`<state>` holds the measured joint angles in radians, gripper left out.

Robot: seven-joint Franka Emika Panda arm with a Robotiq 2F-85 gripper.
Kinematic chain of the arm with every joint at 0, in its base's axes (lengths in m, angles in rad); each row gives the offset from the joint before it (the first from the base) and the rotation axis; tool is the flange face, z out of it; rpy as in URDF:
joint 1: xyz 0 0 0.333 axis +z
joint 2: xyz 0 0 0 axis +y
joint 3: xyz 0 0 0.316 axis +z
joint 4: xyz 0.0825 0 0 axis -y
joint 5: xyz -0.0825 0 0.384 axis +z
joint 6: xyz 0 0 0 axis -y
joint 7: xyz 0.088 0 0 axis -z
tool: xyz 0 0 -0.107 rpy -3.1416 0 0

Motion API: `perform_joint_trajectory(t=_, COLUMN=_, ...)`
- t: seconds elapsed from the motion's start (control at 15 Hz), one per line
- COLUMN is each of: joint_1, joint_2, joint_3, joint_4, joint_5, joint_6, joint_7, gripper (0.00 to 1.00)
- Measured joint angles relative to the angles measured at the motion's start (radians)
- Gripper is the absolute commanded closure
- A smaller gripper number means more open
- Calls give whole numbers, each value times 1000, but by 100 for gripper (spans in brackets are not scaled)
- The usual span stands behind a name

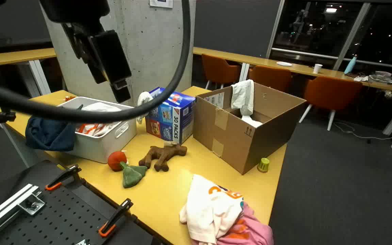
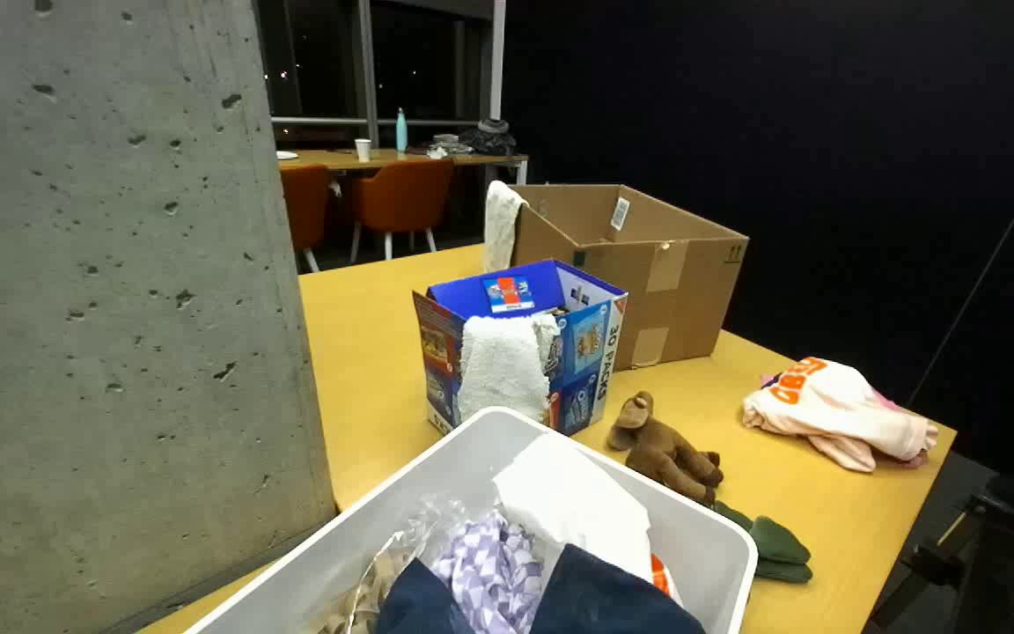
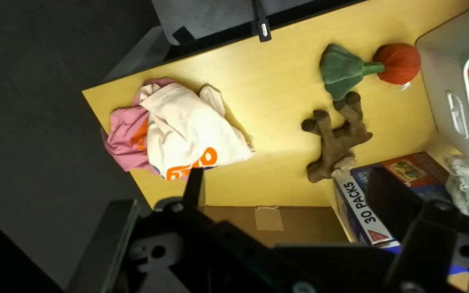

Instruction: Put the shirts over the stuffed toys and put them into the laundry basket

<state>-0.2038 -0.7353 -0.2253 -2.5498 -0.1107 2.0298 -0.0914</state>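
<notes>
A cream shirt with orange letters [image 1: 213, 207] lies crumpled over a pink shirt [image 1: 255, 228] near the table's end. Both also show in the wrist view, the cream one [image 3: 189, 126] atop the pink one [image 3: 126, 132]. A brown four-legged stuffed toy [image 1: 163, 156] lies on its side mid-table. Beside it lies a green and red stuffed toy [image 1: 134, 175]. The white plastic basket [image 1: 97, 151] holds clothes; a dark blue garment [image 1: 50, 134] hangs over its rim. My gripper [image 1: 123, 90] is high above the table; in the wrist view its fingers [image 3: 291, 193] are apart, empty.
A large open cardboard box [image 1: 230, 143] has a white cloth over its edge. A blue snack box [image 1: 168, 119] with a white cloth stands between it and the basket. A small green cup [image 1: 263, 165] and clamps [image 1: 116, 217] sit at table edges. A concrete pillar [image 2: 137, 308] stands behind.
</notes>
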Motion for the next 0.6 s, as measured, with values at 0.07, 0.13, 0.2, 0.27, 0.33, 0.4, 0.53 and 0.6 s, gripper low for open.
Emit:
perform_joint_trajectory(t=0.07, joint_1=0, joint_2=-1, joint_3=0, joint_4=2, joint_5=0, joint_6=0, joint_7=0, gripper=0)
perform_joint_trajectory(t=0.13, joint_1=0, joint_2=-2, joint_3=0, joint_4=4, joint_5=0, joint_6=0, joint_7=0, gripper=0)
perform_joint_trajectory(t=0.2, joint_1=0, joint_2=-2, joint_3=0, joint_4=4, joint_5=0, joint_6=0, joint_7=0, gripper=0)
perform_joint_trajectory(t=0.27, joint_1=1, joint_2=3, joint_3=3, joint_4=6, joint_5=0, joint_6=1, joint_7=0, gripper=0)
perform_joint_trajectory(t=0.33, joint_1=10, joint_2=21, joint_3=10, joint_4=14, joint_5=0, joint_6=9, joint_7=-3, gripper=0)
perform_joint_trajectory(t=0.4, joint_1=28, joint_2=55, joint_3=20, joint_4=29, joint_5=1, joint_6=24, joint_7=-4, gripper=0)
perform_joint_trajectory(t=0.53, joint_1=73, joint_2=161, joint_3=51, joint_4=80, joint_5=4, joint_6=38, joint_7=8, gripper=0)
perform_joint_trajectory(t=0.6, joint_1=87, joint_2=224, joint_3=71, joint_4=112, joint_5=4, joint_6=35, joint_7=26, gripper=0)
